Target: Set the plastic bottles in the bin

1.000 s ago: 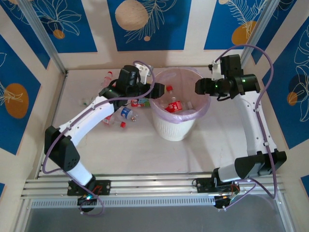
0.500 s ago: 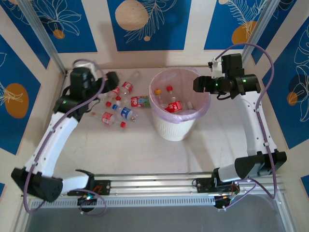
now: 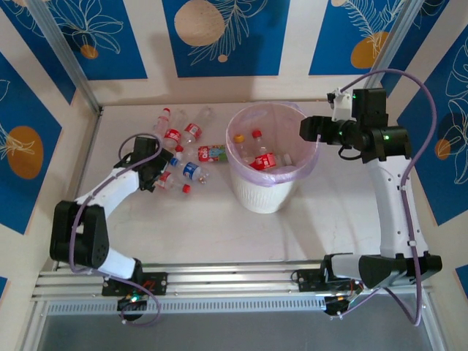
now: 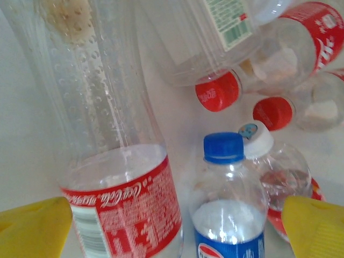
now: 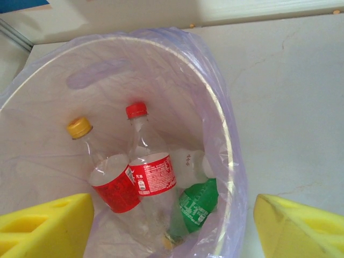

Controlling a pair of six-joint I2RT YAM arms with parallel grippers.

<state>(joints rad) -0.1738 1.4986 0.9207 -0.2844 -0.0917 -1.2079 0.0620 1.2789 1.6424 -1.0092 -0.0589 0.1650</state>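
Observation:
Several plastic bottles point(image 3: 183, 135) lie on the table left of the bin point(image 3: 256, 196), a white ribbed basket with a pink liner. My left gripper point(image 3: 162, 174) is low among them and open. Between its yellow pads point(image 4: 33, 231) lie a red-labelled bottle point(image 4: 126, 212) and a blue-capped bottle point(image 4: 228, 215), neither gripped. My right gripper point(image 3: 306, 130) hangs open over the bin's right rim with nothing in it. Below it inside the bin point(image 5: 215, 107) lie a yellow-capped bottle point(image 5: 107, 180), a red-capped bottle point(image 5: 150, 166) and a green bottle point(image 5: 198, 204).
Red-capped bottles point(image 4: 217, 91) crowd the table just beyond the left gripper. A metal frame post point(image 3: 62, 55) and the wall panels close in the table's left and back edges. Bare tabletop point(image 3: 219, 234) lies in front of the bin.
My left arm has swung away from the bin, out to the left and down into the bottle pile. The right gripper has shifted slightly right at the bin's rim.

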